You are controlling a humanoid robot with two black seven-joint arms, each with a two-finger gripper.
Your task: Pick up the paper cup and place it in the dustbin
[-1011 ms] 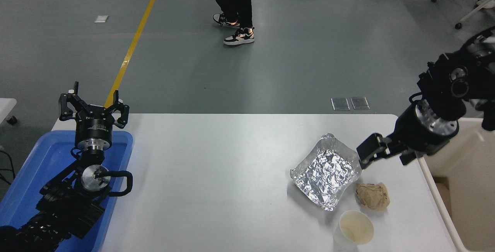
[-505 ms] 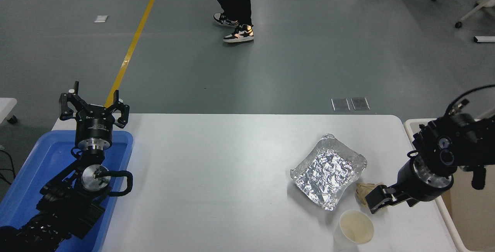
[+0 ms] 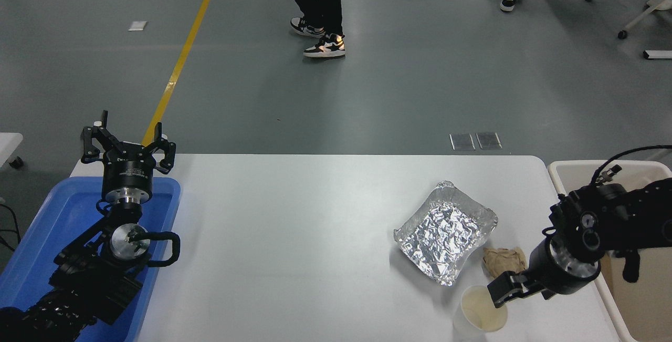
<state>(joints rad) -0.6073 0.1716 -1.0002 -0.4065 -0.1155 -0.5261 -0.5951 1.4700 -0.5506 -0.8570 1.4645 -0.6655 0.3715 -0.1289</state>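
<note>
- We see the right claw (image 3: 499, 292) at the paper cup's (image 3: 483, 311) rim, lower right; its opening we cannot tell.
- Cup not yet lifted; dustbin (image 3: 588, 166) drop remains.
- Left claw (image 3: 127, 142) parked wide, lower left.

A white outside and a cream inside are shown by the paper cup (image 3: 483, 310). The dustbin (image 3: 630, 258) is coloured cream-white. The counter (image 3: 294, 226) is seen in plain white. A crinkled silver sheen is borne by the foil tray (image 3: 446, 231), and brown by the crumpled paper ball (image 3: 504, 260). Bright blue is shown by the plastic tray (image 3: 47, 226). Both claws, left (image 3: 127, 145) and right (image 3: 501, 292), are finished in black.
</note>
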